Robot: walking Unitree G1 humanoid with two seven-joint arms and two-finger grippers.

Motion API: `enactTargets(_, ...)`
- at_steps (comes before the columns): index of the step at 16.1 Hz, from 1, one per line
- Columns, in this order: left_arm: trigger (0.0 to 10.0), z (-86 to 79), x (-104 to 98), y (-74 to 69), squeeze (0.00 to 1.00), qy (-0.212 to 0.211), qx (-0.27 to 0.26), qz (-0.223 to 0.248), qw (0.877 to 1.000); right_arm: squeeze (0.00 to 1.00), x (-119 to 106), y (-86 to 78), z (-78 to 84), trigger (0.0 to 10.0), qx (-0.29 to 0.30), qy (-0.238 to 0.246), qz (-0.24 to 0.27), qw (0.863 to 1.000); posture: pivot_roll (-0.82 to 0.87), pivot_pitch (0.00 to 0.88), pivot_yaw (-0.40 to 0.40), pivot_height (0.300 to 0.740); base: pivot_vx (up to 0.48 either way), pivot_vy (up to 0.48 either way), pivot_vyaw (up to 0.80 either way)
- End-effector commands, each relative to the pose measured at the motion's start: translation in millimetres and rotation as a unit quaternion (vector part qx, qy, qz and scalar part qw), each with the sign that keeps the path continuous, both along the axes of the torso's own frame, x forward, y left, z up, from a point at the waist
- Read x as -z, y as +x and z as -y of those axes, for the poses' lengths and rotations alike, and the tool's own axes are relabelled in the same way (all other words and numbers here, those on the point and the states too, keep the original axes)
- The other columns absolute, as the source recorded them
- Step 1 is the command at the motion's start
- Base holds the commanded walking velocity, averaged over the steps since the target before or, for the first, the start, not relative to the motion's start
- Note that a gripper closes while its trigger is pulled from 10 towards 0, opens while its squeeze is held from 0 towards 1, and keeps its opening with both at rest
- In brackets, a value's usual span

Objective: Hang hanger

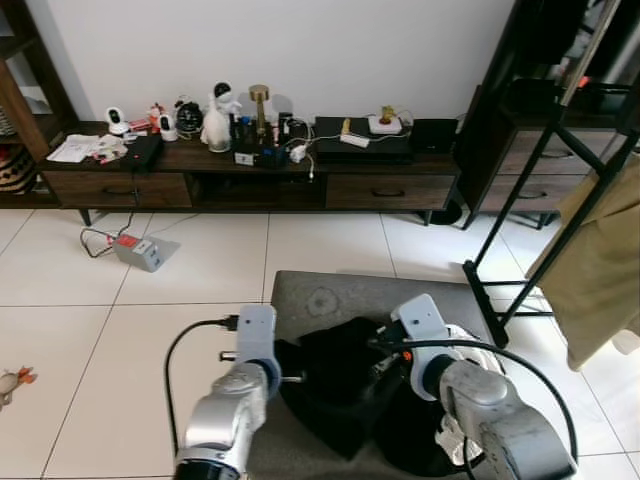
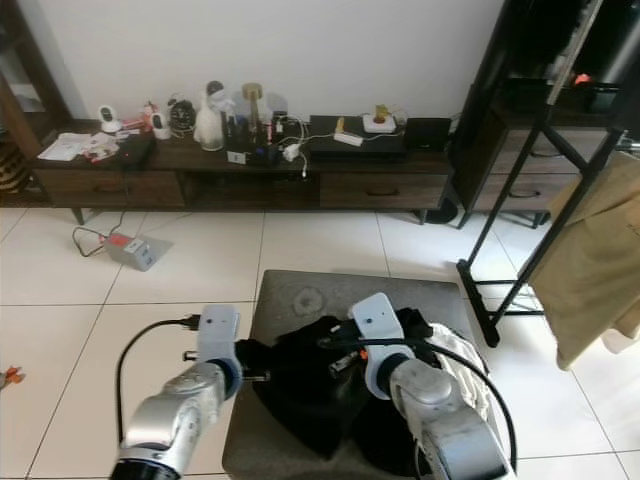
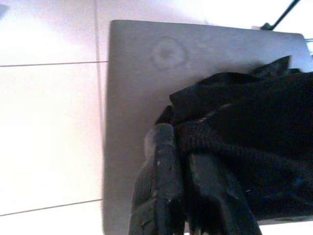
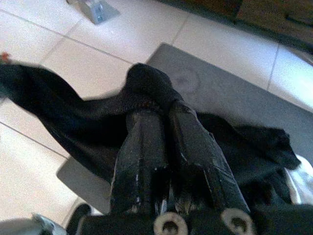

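A black garment [image 1: 335, 385] lies bunched on a grey padded stool [image 1: 330, 295] right in front of me. My left gripper [image 1: 297, 378] reaches in from the left and is shut on a rolled edge of the cloth [image 3: 215, 142]. My right gripper [image 1: 377, 368] comes in from the right, shut on a fold of the same garment [image 4: 98, 117], which drapes over its fingertips. A black clothes rack [image 1: 560, 180] stands at the right with a beige garment [image 1: 600, 270] hanging on it. I cannot make out a hanger.
A dark low cabinet [image 1: 250, 180] crowded with small items runs along the back wall. A grey box with a cable [image 1: 145, 250] lies on the white tile floor at the left. A white cloth [image 2: 465, 375] sits on the stool's right side.
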State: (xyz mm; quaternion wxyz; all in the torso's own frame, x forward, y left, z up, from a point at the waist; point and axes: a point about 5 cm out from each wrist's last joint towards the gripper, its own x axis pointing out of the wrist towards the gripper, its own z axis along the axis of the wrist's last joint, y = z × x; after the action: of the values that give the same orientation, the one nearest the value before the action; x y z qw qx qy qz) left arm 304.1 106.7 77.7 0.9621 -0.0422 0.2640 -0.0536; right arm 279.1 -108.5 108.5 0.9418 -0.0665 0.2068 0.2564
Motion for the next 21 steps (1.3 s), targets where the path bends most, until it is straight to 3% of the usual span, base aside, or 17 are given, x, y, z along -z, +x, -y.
enactTargets(1,0.0,1.5,-4.4,0.7,0.0,-0.01,0.002,0.008,1.0,0.0,-6.6,1.4,-3.7,10.0,-0.006,0.002,0.015,1.0,0.06,0.084,-0.06,0.74,0.0,0.0,0.0)
enactTargets(3,0.0,2.0,-5.1,0.7,0.0,-0.008,0.01,0.005,1.0,0.0,-3.8,1.3,-4.8,10.0,-0.005,0.004,0.011,1.0,0.06,0.084,-0.057,0.74,0.0,0.0,0.0)
enactTargets(4,0.0,1.9,-7.9,0.4,0.0,0.017,0.025,0.013,0.999,0.0,1.8,-0.7,-4.8,10.0,-0.006,0.008,-0.001,1.0,0.05,0.089,-0.058,0.74,0.0,0.0,0.0)
enactTargets(5,0.0,4.9,-13.1,0.6,0.0,0.047,0.05,0.03,0.997,0.0,16.3,-5.8,-2.5,10.0,-0.02,-0.007,-0.033,0.999,0.05,0.095,-0.059,0.74,0.0,0.0,0.0)
enactTargets(7,0.0,11.9,-19.8,2.0,0.0,0.065,0.07,0.048,0.994,0.0,44.6,-14.1,9.5,10.0,-0.037,-0.059,-0.084,0.994,0.05,0.101,-0.063,0.74,0.0,0.0,0.0)
enactTargets(8,0.0,15.0,-21.4,2.2,0.0,0.068,0.075,0.051,0.994,0.0,50.2,-14.0,15.4,10.0,-0.024,-0.047,-0.096,0.994,0.05,0.104,-0.066,0.74,0.0,0.0,0.0)
enactTargets(9,0.0,17.5,-22.0,2.1,0.0,0.065,0.079,0.052,0.993,0.0,46.7,-9.2,20.6,10.0,0.017,0.033,-0.112,0.993,0.05,0.11,-0.066,0.74,0.0,0.0,0.0)
enactTargets(10,0.0,19.8,-23.1,1.6,0.0,0.063,0.084,0.054,0.993,0.0,51.4,-8.2,32.1,10.0,0.008,-0.027,-0.104,0.994,0.04,0.114,-0.068,0.74,0.0,0.0,0.0)
enactTargets(12,0.0,25.9,-25.2,0.5,0.0,0.061,0.107,0.058,0.991,0.0,60.7,-9.3,39.4,10.0,0.014,-0.025,-0.128,0.991,0.04,0.119,-0.066,0.74,0.0,0.0,0.0)
enactTargets(13,0.0,29.4,-27.0,0.1,0.0,0.059,0.118,0.06,0.99,0.31,64.0,-8.2,42.0,10.0,0.021,-0.017,-0.134,0.991,0.04,0.119,-0.064,0.74,0.0,0.0,0.0)
enactTargets(14,0.0,30.5,-27.7,-0.2,0.0,0.059,0.121,0.06,0.989,1.0,64.9,-7.3,42.8,10.0,0.023,-0.014,-0.134,0.991,0.04,0.119,-0.064,0.74,0.0,0.0,0.0)
enactTargets(15,0.0,33.7,-29.0,-0.9,0.0,0.059,0.131,0.062,0.988,1.0,65.1,-4.6,42.2,10.0,0.027,0.008,-0.137,0.99,0.05,0.121,-0.064,0.74,0.0,0.0,0.0)
enactTargets(18,0.0,37.0,-30.6,-1.5,0.0,0.057,0.141,0.063,0.986,1.0,65.0,-6.4,31.9,10.0,-0.044,0.005,-0.141,0.989,0.05,0.128,-0.065,0.74,0.0,0.0,0.0)
enactTargets(19,0.0,37.3,-30.9,-1.5,0.0,0.057,0.142,0.063,0.986,0.63,67.0,-7.5,32.5,10.0,-0.054,-0.007,-0.143,0.988,0.05,0.128,-0.064,0.74,0.0,0.0,0.0)
enactTargets(20,0.0,39.4,-31.3,-2.6,0.0,0.054,0.153,0.062,0.985,0.0,71.7,-7.9,36.5,10.0,-0.07,-0.041,-0.143,0.986,0.05,0.131,-0.062,0.74,0.0,0.0,0.0)
enactTargets(21,0.0,40.5,-31.2,-3.6,0.0,0.054,0.158,0.062,0.984,0.0,70.2,-5.5,37.4,10.0,-0.063,-0.03,-0.14,0.988,0.05,0.131,-0.062,0.74,0.0,0.0,0.0)
